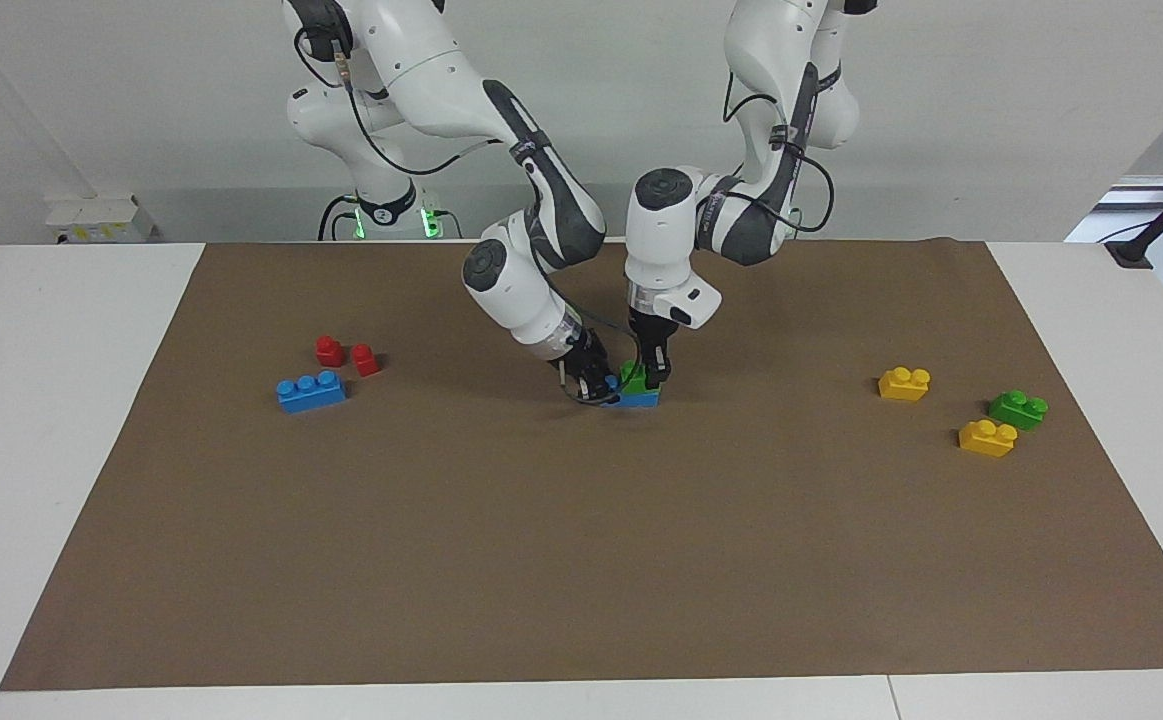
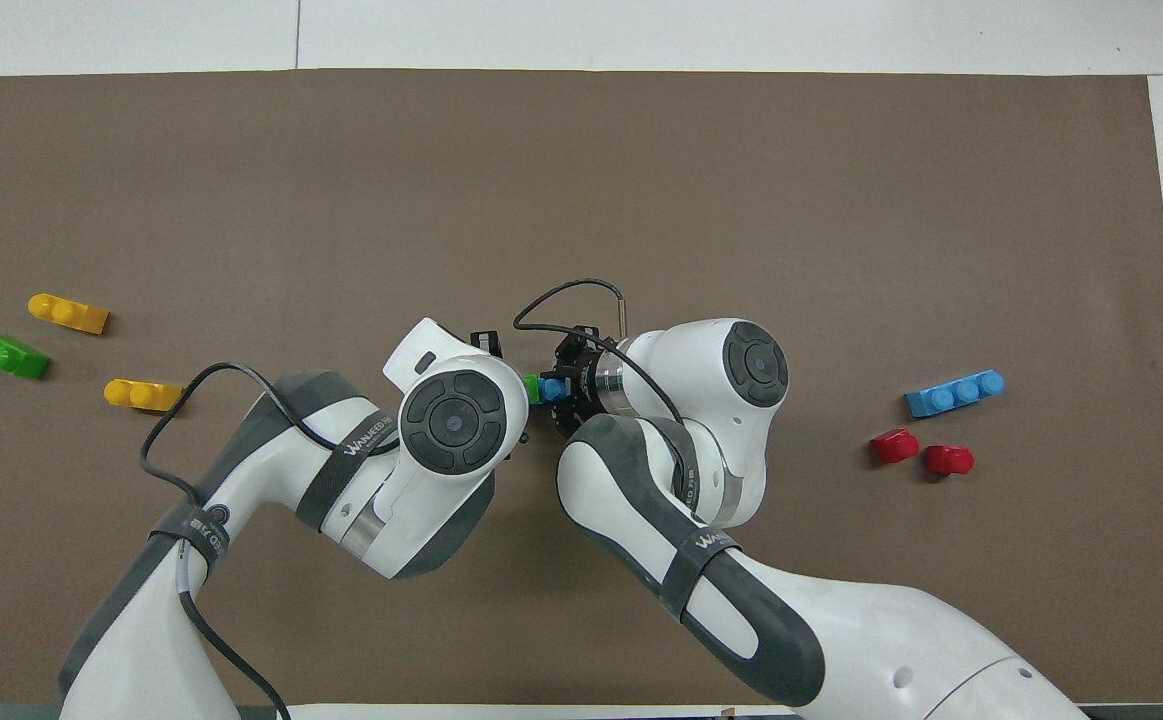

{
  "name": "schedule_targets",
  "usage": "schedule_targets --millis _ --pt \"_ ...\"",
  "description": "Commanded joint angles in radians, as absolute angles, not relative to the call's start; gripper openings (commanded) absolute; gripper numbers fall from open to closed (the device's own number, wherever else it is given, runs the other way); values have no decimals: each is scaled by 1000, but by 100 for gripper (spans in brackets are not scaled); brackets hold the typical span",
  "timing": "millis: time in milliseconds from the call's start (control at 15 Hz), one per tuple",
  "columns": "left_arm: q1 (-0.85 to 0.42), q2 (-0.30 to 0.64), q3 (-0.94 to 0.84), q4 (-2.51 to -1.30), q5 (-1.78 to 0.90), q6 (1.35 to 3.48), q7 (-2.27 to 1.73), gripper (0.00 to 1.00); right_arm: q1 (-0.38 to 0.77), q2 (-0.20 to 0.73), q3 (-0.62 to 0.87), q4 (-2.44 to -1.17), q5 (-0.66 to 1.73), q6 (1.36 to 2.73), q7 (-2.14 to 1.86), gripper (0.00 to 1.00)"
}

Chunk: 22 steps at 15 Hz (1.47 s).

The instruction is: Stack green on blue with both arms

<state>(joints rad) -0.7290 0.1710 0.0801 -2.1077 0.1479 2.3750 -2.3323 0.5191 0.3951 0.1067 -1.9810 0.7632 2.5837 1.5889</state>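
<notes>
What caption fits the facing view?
Left gripper presses green brick onto blue brick steadied by right gripper.

Two tiny red one-stud plastic bricks (image 1: 329,350) (image 1: 365,359) are sitting side by side toward the right arm's end of the brown paper mat (image 1: 581,560). Down at the left arm's end, two small yellow two-stud plastic bricks (image 1: 904,383) (image 1: 987,438) are lying apart. A white box (image 1: 91,217) is hanging out behind the white table (image 1: 31,420), off the mat.
</notes>
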Motion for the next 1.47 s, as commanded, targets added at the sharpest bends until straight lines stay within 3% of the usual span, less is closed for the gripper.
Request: schedule_targets --millis 0,67,200,667,1000,1400 --pt "-718 200 95 -2108 184 2396 -2332 100 512 391 112 -1993 792 2603 1574 13" --pt "-694 183 94 -2108 184 2392 -2316 100 512 391 112 -1993 792 2603 1574 57" --pt "-655 149 94 -2106 186 2370 -2290 100 509 391 110 -1985 792 2594 1574 99" --pt "-523 95 92 -2063 184 2269 -2045 100 306 292 103 -1956 750 2332 1505 100" --pt "-427 66 91 -2046 183 2206 -1751 100 102 172 103 -1947 553 2102 1197 100" --pt "-324 63 94 -1996 183 2114 -1372 100 -38 111 103 -1783 287 1803 782 100"
